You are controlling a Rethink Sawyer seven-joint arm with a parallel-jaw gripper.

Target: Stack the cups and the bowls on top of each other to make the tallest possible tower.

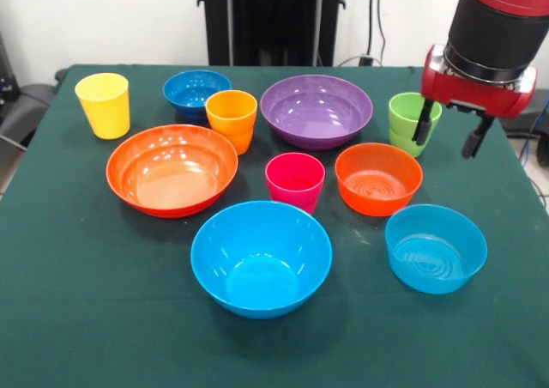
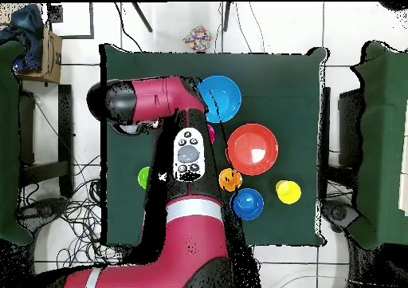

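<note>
I see no tower yet: every cup and bowl sits separately and upright on the green-covered surface (image 1: 103, 319).

In the front view the light green cup (image 1: 412, 120) stands at the right of the back row, and my claw (image 1: 452, 133) hangs at it with its two dark fingers (image 1: 423, 122) spread apart. One finger crosses in front of the cup's right wall; the other hangs free to its right. I cannot tell whether either finger touches the cup. The claw grips nothing.

Left of the green cup is the large purple bowl (image 1: 316, 110), then the orange cup (image 1: 231, 119), with the dark-blue bowl (image 1: 194, 91) just behind it and the yellow cup (image 1: 104, 105) alone near the far left corner.

In the middle row the large orange bowl (image 1: 171, 170) sits left, the magenta-pink cup (image 1: 295, 181) in the centre and the smaller orange bowl (image 1: 378, 178) right, just in front of the green cup.

Nearest the camera are the large light-blue bowl (image 1: 261, 257) and, to its right, the smaller light-blue bowl (image 1: 435, 248).

From overhead, the red and black arm (image 2: 187, 221) covers much of the surface. Only a sliver of the green cup shows at its edge, while the yellow cup, dark-blue bowl, large orange bowl and large light-blue bowl lie clear to the side.
</note>
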